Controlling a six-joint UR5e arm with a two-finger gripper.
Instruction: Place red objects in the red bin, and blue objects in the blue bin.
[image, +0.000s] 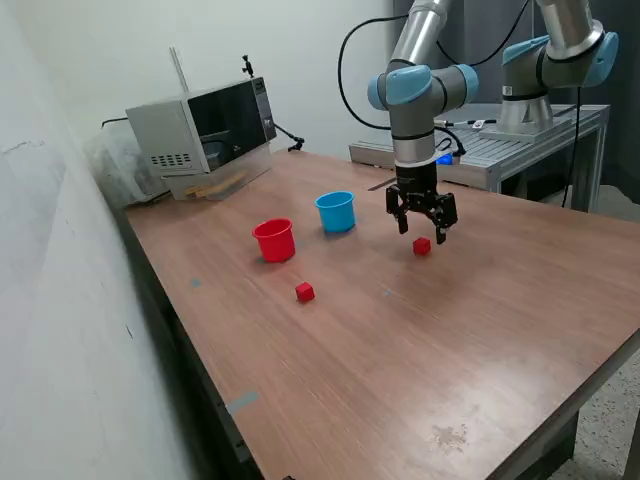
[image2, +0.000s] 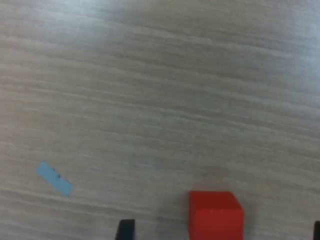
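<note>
A tiny solid red cube (image: 421, 245) sits on the brown wooden table (image: 420, 350), between the spread, empty jaws of the black two-finger gripper (image: 421, 226) hovering just above it. The step looks like a pick; next, lower and close, then carry it to the small round red plastic cup (image: 274, 240).

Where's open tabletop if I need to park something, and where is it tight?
Free: the wide near stretch of table this side of the loose red cube. Crowded: around the red cup, blue cup, and the open gripper above the other red cube.
</note>
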